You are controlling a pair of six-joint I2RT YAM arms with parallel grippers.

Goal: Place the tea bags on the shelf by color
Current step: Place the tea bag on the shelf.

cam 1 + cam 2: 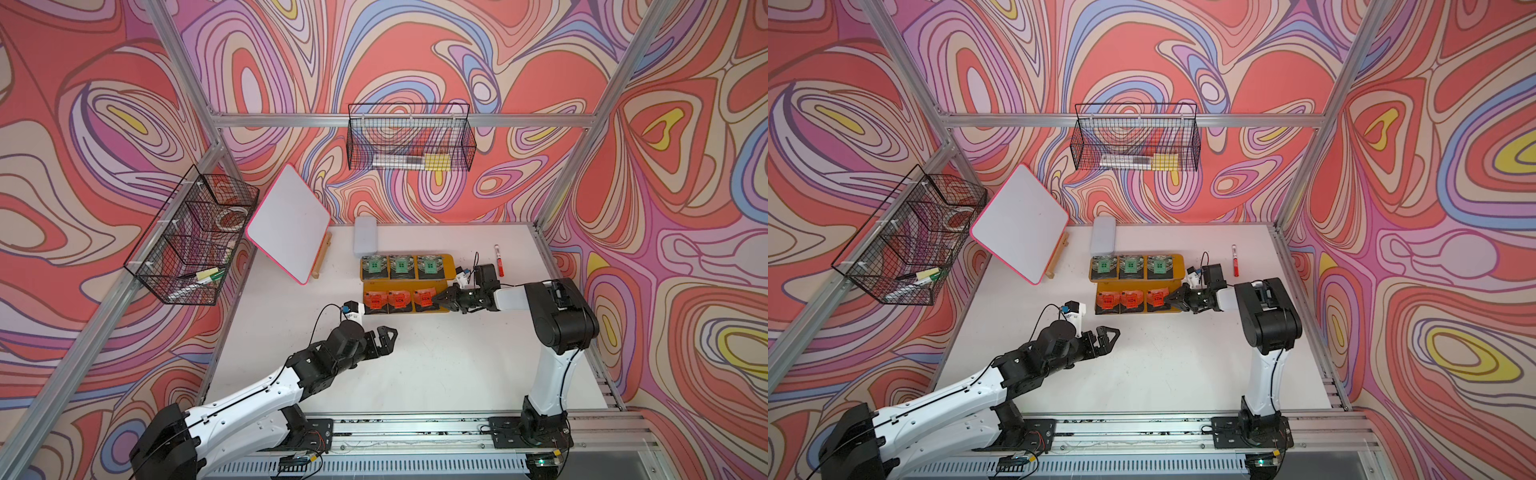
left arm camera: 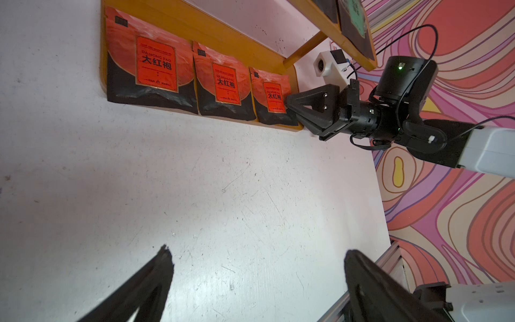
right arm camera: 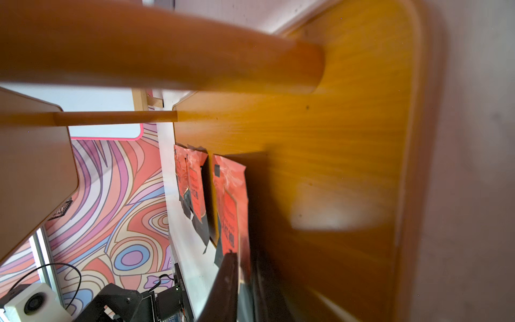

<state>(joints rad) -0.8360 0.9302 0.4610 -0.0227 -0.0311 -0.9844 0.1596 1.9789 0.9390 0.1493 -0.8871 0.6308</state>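
Right gripper (image 1: pixel 433 300) tips on end orange tea bag (image 1: pixel 422 297), grip unclear; left gripper (image 1: pixel 390 341) wide open. Risk: retreat drags bag off shelf (image 1: pixel 448 262).

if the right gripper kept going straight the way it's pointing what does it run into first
The nearest orange-red tea bag on the shelf's lower board: the right gripper points along that row and its tips sit at the bag's edge. Whether they touch it is unclear.
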